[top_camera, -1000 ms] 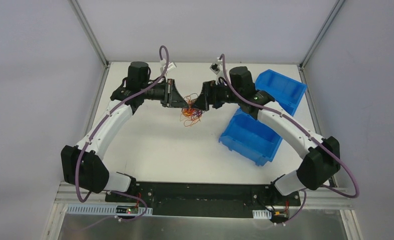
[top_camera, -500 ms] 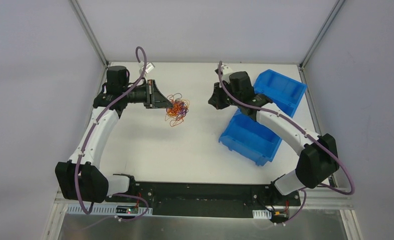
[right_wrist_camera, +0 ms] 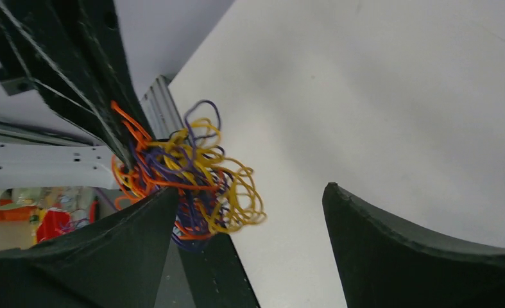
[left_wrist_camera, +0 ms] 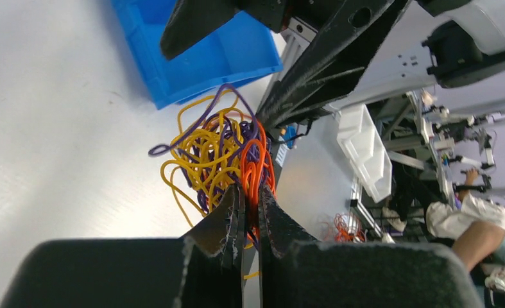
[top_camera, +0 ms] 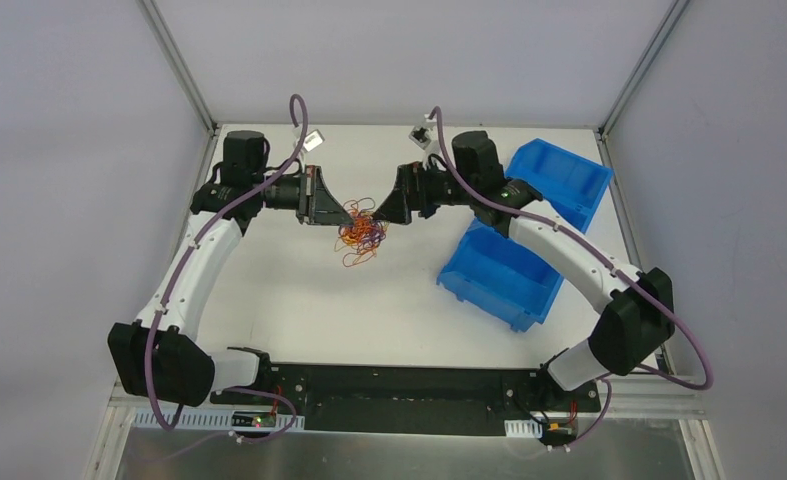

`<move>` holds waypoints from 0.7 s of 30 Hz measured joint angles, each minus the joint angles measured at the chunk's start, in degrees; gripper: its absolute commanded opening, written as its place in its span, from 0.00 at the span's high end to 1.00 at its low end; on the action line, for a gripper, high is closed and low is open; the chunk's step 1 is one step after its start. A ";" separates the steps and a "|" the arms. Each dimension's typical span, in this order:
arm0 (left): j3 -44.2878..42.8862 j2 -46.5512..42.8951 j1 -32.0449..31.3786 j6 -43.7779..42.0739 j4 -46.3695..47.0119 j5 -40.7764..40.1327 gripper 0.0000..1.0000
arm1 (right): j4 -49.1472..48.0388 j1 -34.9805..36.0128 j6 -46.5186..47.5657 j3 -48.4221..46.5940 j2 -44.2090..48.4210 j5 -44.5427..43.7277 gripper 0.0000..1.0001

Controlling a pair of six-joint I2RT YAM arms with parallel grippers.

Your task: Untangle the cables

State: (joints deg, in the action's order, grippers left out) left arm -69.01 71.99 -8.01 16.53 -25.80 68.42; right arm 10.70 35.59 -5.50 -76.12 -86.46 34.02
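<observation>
The cables (top_camera: pixel 360 234) are a small tangled clump of thin orange, yellow and purple wires, hanging above the white table near its far middle. My left gripper (top_camera: pixel 341 213) is shut on the orange strands of the clump (left_wrist_camera: pixel 253 170); the yellow and purple loops (left_wrist_camera: pixel 205 151) bulge out beyond its tips. My right gripper (top_camera: pixel 377 213) is open, just right of the clump. In the right wrist view the clump (right_wrist_camera: pixel 195 173) lies against its left finger (right_wrist_camera: pixel 140 237), and the right finger (right_wrist_camera: pixel 391 237) stands well apart over bare table.
Two blue bins lie at the right: one tipped near the middle (top_camera: pixel 499 272), one behind it at the far right (top_camera: pixel 559 180). The white table (top_camera: pixel 319 300) has metal frame posts at its far corners. Purple arm cables loop above both wrists.
My left gripper has carried the clump a little to the right. My right gripper has swung back left to the clump and is open beside it.
</observation>
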 measured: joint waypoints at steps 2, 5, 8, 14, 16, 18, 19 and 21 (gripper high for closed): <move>-1.01 0.72 -1.03 -0.57 -0.22 1.66 1.00 | -2.03 1.42 -2.36 -1.57 -0.94 2.45 0.19; -2.56 1.84 -1.33 -0.96 -0.31 3.13 1.00 | -4.90 2.69 -4.83 -2.99 -3.08 5.11 0.34; -3.67 2.45 -1.31 -1.03 -0.52 3.54 1.00 | -5.79 3.41 -6.12 -3.10 -5.05 6.64 0.46; -4.79 2.86 -0.90 -1.60 -0.61 3.56 1.00 | -5.73 4.50 -5.64 -2.62 -5.84 8.76 0.42; -4.79 2.89 -0.35 -2.43 -0.70 3.43 1.00 | -5.62 4.59 -4.55 -1.79 -5.35 8.87 0.29; -4.79 2.89 0.39 -3.02 -0.70 3.37 1.00 | -5.03 4.63 -3.72 -0.85 -4.70 8.94 0.26; -4.79 2.89 0.63 -3.21 -0.70 3.34 1.00 | -4.68 4.66 -3.50 -0.70 -4.55 8.94 0.25; -4.79 2.89 0.90 -3.54 -0.70 3.34 1.00 | -4.50 4.83 -3.06 -0.68 -4.44 8.94 0.26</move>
State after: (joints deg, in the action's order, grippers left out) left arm -73.80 74.87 -7.11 12.99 -26.50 71.77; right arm 6.20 40.42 -8.56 -76.79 -90.89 42.96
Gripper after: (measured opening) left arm 0.047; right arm 0.742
